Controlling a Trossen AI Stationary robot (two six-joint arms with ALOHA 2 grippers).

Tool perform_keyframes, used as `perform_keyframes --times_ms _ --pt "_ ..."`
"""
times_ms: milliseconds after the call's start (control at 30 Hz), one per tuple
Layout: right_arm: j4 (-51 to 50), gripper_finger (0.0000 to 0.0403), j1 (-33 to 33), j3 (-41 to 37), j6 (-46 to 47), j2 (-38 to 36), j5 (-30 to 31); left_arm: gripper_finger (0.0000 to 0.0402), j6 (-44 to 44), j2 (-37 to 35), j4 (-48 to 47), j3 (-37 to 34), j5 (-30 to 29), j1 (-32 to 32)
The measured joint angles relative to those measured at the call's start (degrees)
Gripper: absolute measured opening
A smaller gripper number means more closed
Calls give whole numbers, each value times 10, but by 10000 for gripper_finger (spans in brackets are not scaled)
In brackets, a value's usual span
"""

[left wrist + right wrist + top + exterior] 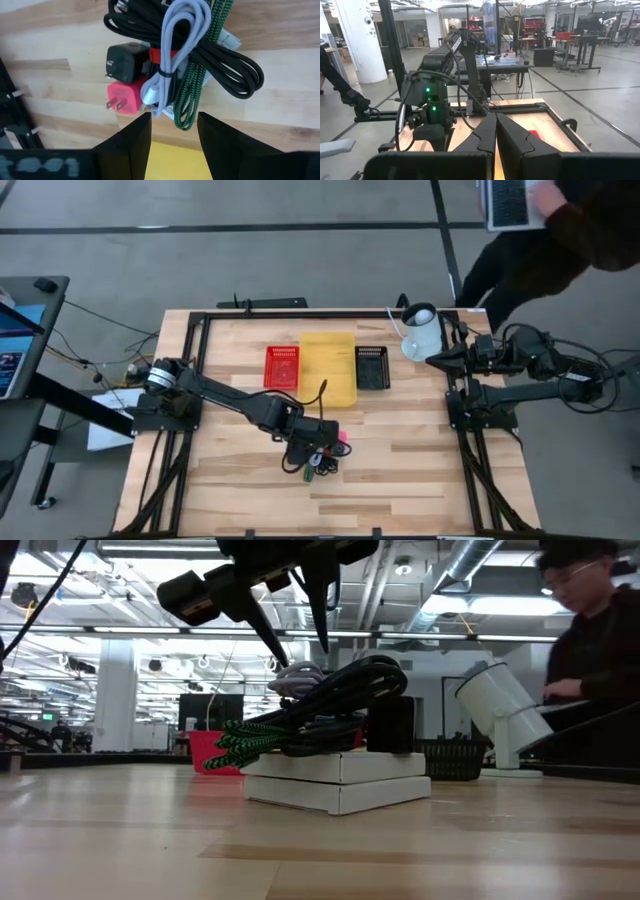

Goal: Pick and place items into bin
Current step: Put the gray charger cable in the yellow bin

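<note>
— Where is the left gripper hanging?
— Lower centre of the high view, fingers spread, empty, above the cable pile and pink plug.
— And the right gripper?
— Pressed together, resting at the right edge.

No legible text in any view

The white packet under the cables shows faint printing too small to read; no label, brand, number or sign can be made out elsewhere, only blurred pale lettering on the left gripper.
</note>
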Motion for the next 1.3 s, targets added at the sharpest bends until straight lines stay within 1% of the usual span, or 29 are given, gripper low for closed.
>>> perform_keyframes --times_ms 100,267,433,567,1133,1300 --pt "0 8 0 0 0 0 0 153 16 0 3 0 1 -2" --pt "0 8 0 0 0 0 0 153 47 5 41 0 15 -3" --pt "0 8 0 0 0 0 0 153 60 17 49 -1 18 -3" --pt "0 8 0 0 0 0 0 153 64 18 54 0 28 -3" --pt "0 8 0 0 0 0 0 153 61 18 55 -4 34 1" --pt "0 8 0 0 0 0 0 153 60 21 56 -4 44 1"
